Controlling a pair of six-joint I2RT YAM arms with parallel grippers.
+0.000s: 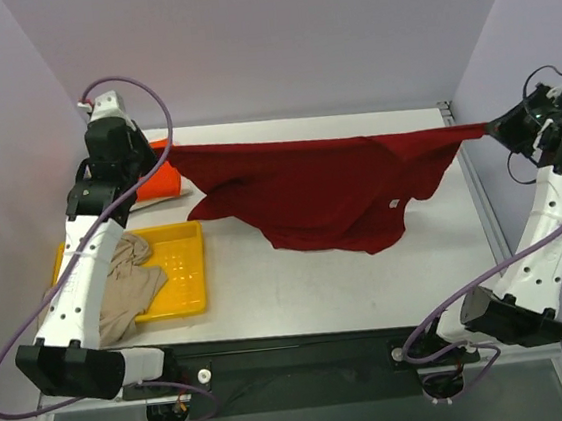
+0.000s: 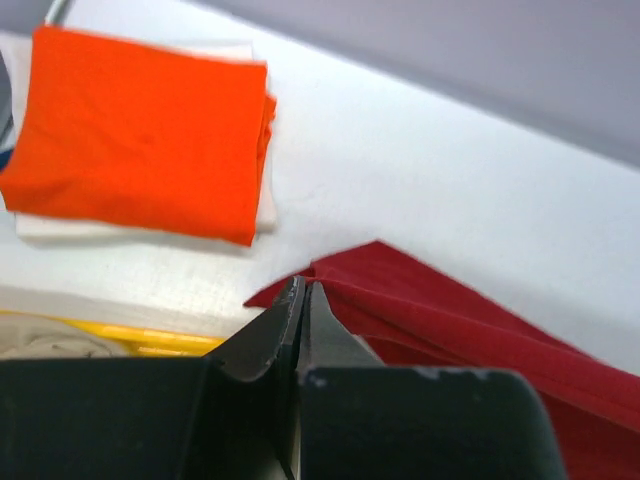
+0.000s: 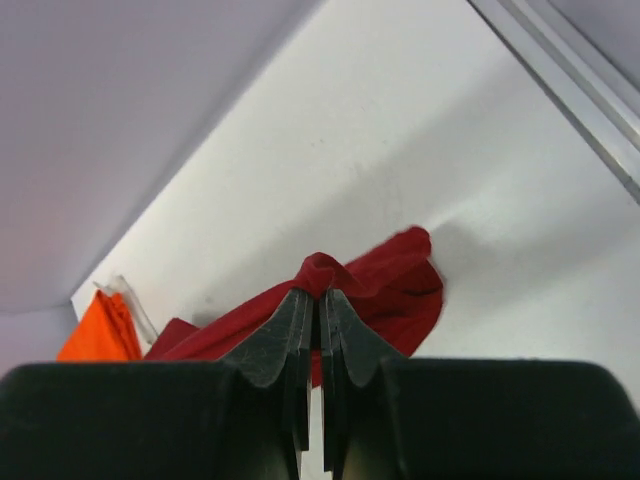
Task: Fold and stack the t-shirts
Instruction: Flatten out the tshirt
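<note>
Nearest you, the left arm's base (image 1: 71, 368) and the right arm's base (image 1: 508, 317) sit at the front edge of the desk (image 1: 299, 289). Just beyond, on the left, a beige t-shirt (image 1: 132, 271) lies crumpled in the yellow tray (image 1: 183, 281), partly hidden by the left arm. Further back you have the dark red t-shirt (image 1: 319, 191) stretched across the desk. The left fingers (image 2: 295, 300) are pinched tight on one corner and the right fingers (image 3: 300, 310) are clamped on a bunched edge at the far right, with the middle of the cloth sagging low. Farthest, at the back left, a folded orange t-shirt (image 2: 140, 140) rests on a folded white t-shirt (image 2: 60, 228).
</note>
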